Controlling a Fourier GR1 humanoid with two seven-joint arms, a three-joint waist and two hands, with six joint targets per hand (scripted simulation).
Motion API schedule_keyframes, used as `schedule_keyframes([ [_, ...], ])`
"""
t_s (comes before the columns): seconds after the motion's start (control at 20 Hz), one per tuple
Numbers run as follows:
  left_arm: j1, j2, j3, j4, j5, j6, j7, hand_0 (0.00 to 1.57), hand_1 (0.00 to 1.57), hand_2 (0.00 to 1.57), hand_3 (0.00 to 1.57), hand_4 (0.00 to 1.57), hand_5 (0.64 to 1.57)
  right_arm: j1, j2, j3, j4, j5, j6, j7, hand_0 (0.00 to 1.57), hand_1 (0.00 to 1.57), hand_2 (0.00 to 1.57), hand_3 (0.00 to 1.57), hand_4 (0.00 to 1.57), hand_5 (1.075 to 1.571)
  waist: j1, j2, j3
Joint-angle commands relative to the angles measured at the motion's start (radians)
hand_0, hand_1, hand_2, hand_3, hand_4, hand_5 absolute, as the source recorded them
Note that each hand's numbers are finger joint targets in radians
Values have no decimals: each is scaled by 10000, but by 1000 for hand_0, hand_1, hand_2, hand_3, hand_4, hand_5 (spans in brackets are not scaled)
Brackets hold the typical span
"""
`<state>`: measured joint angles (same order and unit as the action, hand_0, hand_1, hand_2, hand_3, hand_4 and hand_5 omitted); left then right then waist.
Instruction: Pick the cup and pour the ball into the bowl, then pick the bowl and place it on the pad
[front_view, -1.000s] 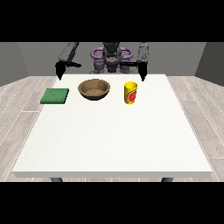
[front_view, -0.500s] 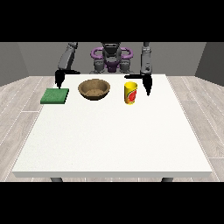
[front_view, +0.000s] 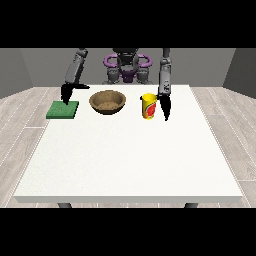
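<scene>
A: What differs from half a second ago?

B: Mostly the hand at the view's right (front_view: 165, 107). Before, it hung above and just right of the cup (front_view: 148, 106). It sits lower, right beside the cup's right side, with its fingers pointing down at the table (front_view: 130, 165). The arm above it stands nearly straight up and down.

A: Is it holding the cup?

B: Not that I can see. A thin gap seems to separate them, and the fingers look straight rather than wrapped around anything. I would call that hand released.

A: And the other one?

B: The hand at the view's left (front_view: 65, 93) is over the far edge of the pad (front_view: 63, 110), about where it was before. Whether its fingers are curled or straight, I cannot tell; it shows only as a small dark shape.

A: Has the cup moved?

B: No. It stands upright in the same spot, on the far part of the table, just right of the bowl (front_view: 107, 102) and apart from it.

A: How does it look?

B: Yellow, with a red patch on the side facing us and an open top. The ball inside is hidden from here.

A: The rest?

B: The brown bowl sits between pad and cup, unmoved. The pad is green, flat, square, near the table's left edge.
</scene>
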<state>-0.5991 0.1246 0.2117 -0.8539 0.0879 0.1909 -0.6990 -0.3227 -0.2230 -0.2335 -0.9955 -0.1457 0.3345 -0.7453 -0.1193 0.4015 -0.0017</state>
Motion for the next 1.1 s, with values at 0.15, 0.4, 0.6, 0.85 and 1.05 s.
schedule_keyframes([
  [0.15, -570, -156, 318, 899, 56, 393, -963, 0, 0, 0, 0, 0, 1411, -301, -887, -266, 550, -60, 719, -608, 0, 0, 0, 0, 0, 1541, -419, 825, 17],
  [0.4, -299, -278, 543, 1032, -543, 2236, -1848, 1379, 1379, 1571, 1571, 1139, 1544, -739, -1222, -384, -61, -546, 848, 94, 0, 0, 0, 0, 0, 1540, -975, 1283, 12],
  [0.6, -328, 185, 750, 155, -492, 2689, -795, 1365, 1365, 1571, 1571, 1194, 1528, -645, -1521, -259, -65, -478, 1154, -153, 0, 0, 277, 0, 129, 1548, -1485, 1432, 22],
  [0.85, 445, 58, -436, -780, -2039, 4153, 611, 1390, 1390, 1571, 1571, 1228, 1534, -823, -1146, 123, 776, -247, 886, 207, 0, 0, 277, 0, 217, 1554, -1460, 70, 46],
  [1.05, -378, 974, -1293, -453, -4026, 5463, 2455, 1396, 1396, 1571, 1571, 1245, 1532, -1587, -993, 356, 1113, -228, 681, 1161, 0, 0, 231, 174, 268, 1552, -1809, -801, 75],
])
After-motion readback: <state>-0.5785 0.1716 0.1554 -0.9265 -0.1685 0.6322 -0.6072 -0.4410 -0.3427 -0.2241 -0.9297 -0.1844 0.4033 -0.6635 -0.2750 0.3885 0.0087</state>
